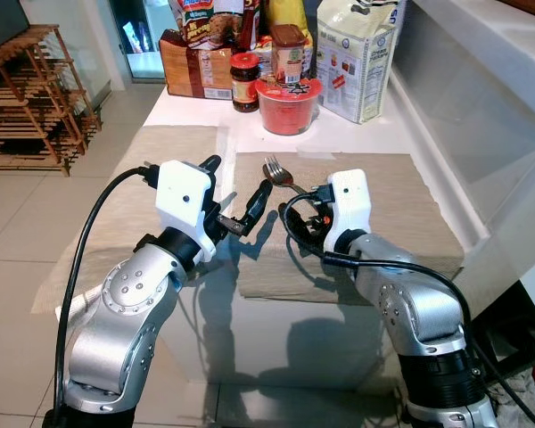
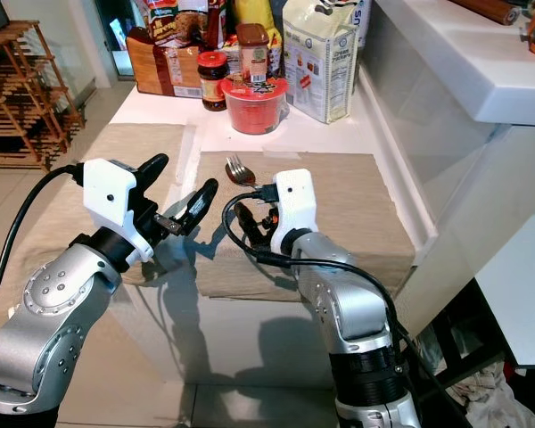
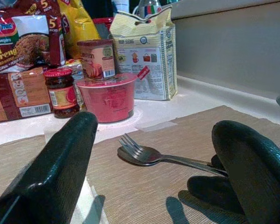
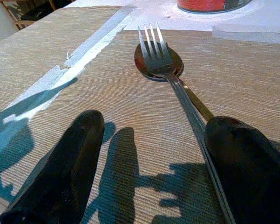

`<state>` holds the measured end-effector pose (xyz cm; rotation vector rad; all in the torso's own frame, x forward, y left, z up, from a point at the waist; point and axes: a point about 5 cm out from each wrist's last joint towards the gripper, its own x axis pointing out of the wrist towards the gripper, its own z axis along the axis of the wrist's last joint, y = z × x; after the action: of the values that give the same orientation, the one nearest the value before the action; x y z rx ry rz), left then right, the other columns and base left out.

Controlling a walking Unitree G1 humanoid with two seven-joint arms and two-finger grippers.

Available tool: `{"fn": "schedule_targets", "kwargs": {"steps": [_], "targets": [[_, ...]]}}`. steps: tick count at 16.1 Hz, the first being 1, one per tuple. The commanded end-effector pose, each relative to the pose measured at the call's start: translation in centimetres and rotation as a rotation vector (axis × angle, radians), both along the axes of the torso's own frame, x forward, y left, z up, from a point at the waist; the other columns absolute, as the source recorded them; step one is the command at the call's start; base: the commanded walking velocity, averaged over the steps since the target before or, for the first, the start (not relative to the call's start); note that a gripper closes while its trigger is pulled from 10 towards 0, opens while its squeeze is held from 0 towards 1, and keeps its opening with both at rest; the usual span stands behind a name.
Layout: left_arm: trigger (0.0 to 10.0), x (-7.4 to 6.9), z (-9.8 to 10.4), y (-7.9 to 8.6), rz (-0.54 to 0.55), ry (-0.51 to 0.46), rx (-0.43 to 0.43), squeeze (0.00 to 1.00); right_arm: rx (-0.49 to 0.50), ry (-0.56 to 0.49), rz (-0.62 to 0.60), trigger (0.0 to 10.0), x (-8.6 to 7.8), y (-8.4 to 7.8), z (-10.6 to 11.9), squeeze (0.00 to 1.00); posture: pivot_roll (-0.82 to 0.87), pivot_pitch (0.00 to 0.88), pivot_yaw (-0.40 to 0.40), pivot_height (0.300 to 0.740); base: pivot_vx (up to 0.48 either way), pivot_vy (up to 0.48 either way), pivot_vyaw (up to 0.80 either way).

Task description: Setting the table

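Observation:
A steel fork lies on top of a spoon on the right beige placemat, tines pointing toward the food packs. My right gripper stands open low over that mat at the handle end; the fork handle runs close beside one finger. My left gripper hovers open just left of the cutlery, above the mat's left edge, with nothing between its fingers. From the left wrist view the fork lies ahead between its fingers.
A second placemat lies to the left. At the back stand a red bowl, a jar, a flour bag and noodle packs. A white counter rises on the right, and a wooden rack stands far left.

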<state>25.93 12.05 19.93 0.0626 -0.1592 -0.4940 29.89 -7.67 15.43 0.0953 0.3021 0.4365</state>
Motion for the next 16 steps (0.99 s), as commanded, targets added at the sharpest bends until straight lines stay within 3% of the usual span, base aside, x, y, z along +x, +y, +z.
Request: {"fn": "schedule_targets", "kwargs": {"steps": [1, 3, 6, 8, 12, 16], "targets": [[10.0, 0.1, -0.1, 0.2, 0.009, 0.003, 0.014, 0.0, 0.032, -0.001, 0.014, 10.0, -0.1, 0.6, 0.4, 0.0, -0.07, 0.0, 0.021, 0.74, 0.0, 0.0, 0.0], [10.0, 0.1, 0.0, 0.2, 0.008, 0.001, 0.014, 0.0, 0.036, -0.011, 0.025, 10.0, -0.2, 0.9, 0.7, 0.0, -0.07, 0.0, 0.021, 0.74, 0.0, 0.0, 0.0], [10.0, 0.1, 0.0, 0.2, 0.007, 0.0, 0.012, 0.0, -0.05, -0.047, -0.054, 10.0, 0.1, -2.2, 0.9, 0.0, -0.08, 0.0, 0.025, 0.74, 0.0, 0.0, 0.0], [10.0, 0.2, -0.1, 0.2, 0.002, 0.004, 0.013, 0.0, -0.14, -0.041, -0.099, 10.0, -0.5, -3.8, -0.3, 0.0, -0.09, 0.0, 0.031, 0.74, 0.0, 0.0, 0.0], [10.0, 0.2, -0.1, 0.2, -0.001, 0.006, 0.015, 0.0, -0.157, 0.0, -0.11, 10.0, -1.1, -4.5, -1.1, 0.0, -0.09, 0.0, 0.036, 0.74, 0.0, 0.0, 0.0], [10.0, 0.2, 0.0, 0.2, -0.002, 0.005, 0.018, 0.0, -0.053, 0.101, -0.064, 10.0, -1.3, -3.1, -2.3, 0.0, -0.08, 0.0, 0.035, 0.74, 0.0, 0.0, 0.0]]}}
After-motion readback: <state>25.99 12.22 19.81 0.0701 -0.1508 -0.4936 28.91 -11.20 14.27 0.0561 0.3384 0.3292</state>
